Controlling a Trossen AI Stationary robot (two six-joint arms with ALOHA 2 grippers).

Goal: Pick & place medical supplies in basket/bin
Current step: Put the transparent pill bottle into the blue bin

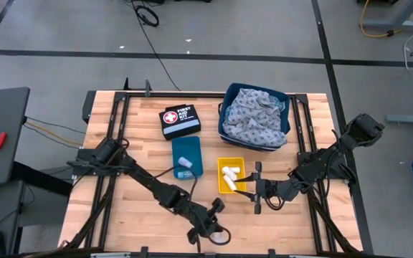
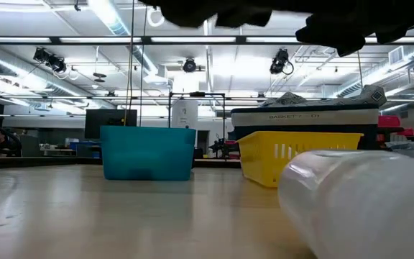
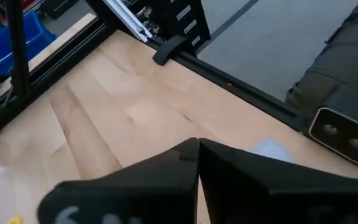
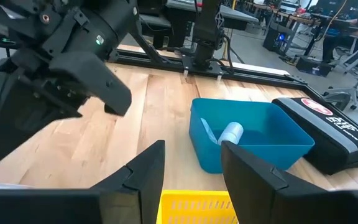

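Note:
My right gripper (image 1: 254,188) (image 4: 191,168) is open and holds nothing, just right of the yellow bin (image 1: 230,176) (image 4: 194,208), which has white gauze rolls (image 1: 229,173) in it. The teal bin (image 1: 186,158) (image 4: 247,140) holds another gauze roll (image 4: 232,132). Grey and light blue patterned cloths (image 1: 255,115) fill the dark blue basket (image 1: 227,94). My left gripper (image 1: 210,228) (image 3: 197,171) is shut near the table's near edge, with nothing seen between its fingers. A large white wrapped roll (image 2: 365,205) lies on the table close to the low camera. A pale thing (image 3: 272,149) lies beyond the left fingers.
The black pouch with the red-and-white cross label (image 1: 180,120) (image 4: 334,137) lies left of the basket, behind the teal bin. The left arm (image 4: 61,68) stretches across the near middle of the table. Bare wood lies to the left (image 1: 113,208). A black frame rail (image 3: 229,81) borders the table.

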